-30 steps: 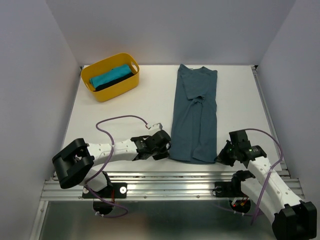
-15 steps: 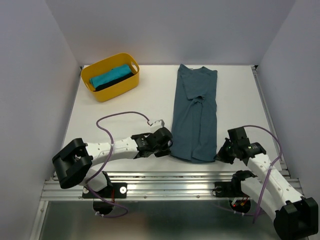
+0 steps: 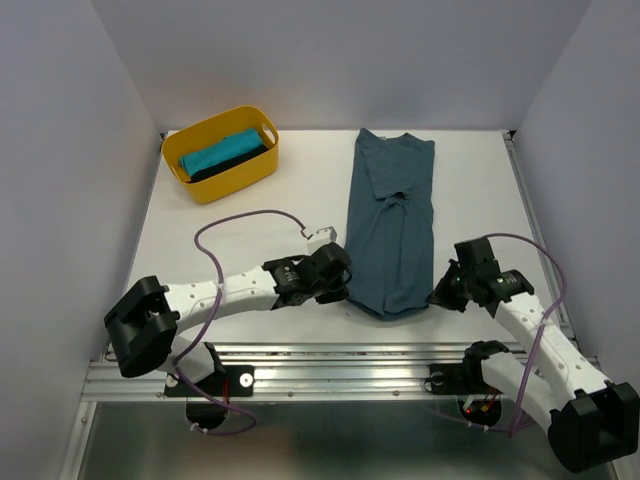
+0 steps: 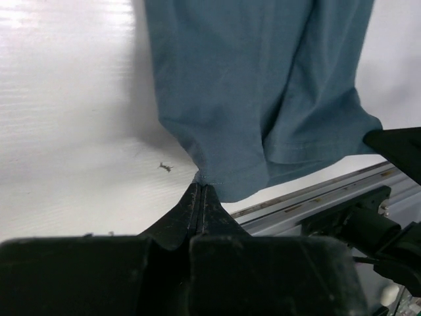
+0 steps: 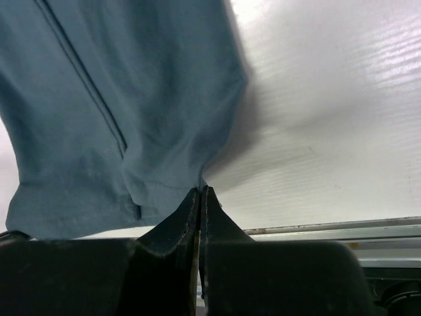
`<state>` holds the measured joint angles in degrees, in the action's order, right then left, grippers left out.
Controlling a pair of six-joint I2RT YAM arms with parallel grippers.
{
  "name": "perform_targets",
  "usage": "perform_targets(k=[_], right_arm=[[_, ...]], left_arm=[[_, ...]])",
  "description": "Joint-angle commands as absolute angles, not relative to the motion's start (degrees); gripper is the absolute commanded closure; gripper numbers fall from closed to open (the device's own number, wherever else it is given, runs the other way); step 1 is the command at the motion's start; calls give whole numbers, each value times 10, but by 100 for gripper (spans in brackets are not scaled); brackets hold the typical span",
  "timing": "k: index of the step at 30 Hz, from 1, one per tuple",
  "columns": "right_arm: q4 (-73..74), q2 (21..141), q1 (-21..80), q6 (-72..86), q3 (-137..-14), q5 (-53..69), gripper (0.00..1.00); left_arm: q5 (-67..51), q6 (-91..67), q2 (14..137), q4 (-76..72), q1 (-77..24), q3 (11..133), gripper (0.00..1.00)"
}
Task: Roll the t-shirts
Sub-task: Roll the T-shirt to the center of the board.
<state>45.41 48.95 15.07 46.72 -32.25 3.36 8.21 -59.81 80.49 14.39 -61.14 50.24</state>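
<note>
From the top camera, the slate-blue t-shirt (image 3: 392, 225) is lying folded into a long narrow strip on the white table (image 3: 250, 225), its collar end pointing to 12 o'clock and its hem toward 6. The left gripper (image 3: 345, 287) is sitting at the hem's 7 o'clock corner, and the right gripper (image 3: 437, 297) is sitting at the 5 o'clock corner. Toward 10 o'clock from the shirt, well apart from it, the yellow tub (image 3: 235, 182) is holding the turquoise t-shirt (image 3: 215, 153) and the black t-shirt (image 3: 243, 160) side by side.

In the left wrist view, the left gripper (image 4: 199, 185) is pressing its fingers together on the corner of the slate-blue t-shirt (image 4: 256, 79), pinching the hem edge. The cloth is spreading toward 12 and 2 o'clock, casting a shadow on the table (image 4: 66, 99). A dark shape at 3 o'clock is possibly the other arm.

In the right wrist view, the right gripper (image 5: 200, 191) is likewise pinching a hem corner of the slate-blue t-shirt (image 5: 125, 85), fingers pressed together. The cloth is filling the frame toward 10 o'clock, with bare table (image 5: 329, 99) toward 2.
</note>
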Motion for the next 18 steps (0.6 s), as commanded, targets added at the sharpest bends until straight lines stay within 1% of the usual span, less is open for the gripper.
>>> perform_targets(k=[1, 5, 6, 9, 18], right_arm=[[444, 496, 156, 463, -366, 3, 99], [445, 502, 156, 462, -378, 3, 99], [446, 501, 156, 462, -381, -18, 99], [446, 504, 156, 462, -392, -32, 99], [424, 550, 156, 444, -434, -69, 99]], left_arm=[[100, -575, 809, 157, -606, 541, 100], [100, -566, 820, 158, -601, 557, 100], [99, -565, 825, 161, -599, 565, 100], [102, -559, 830, 161, -592, 574, 100], [105, -534, 845, 146, -556, 596, 100]])
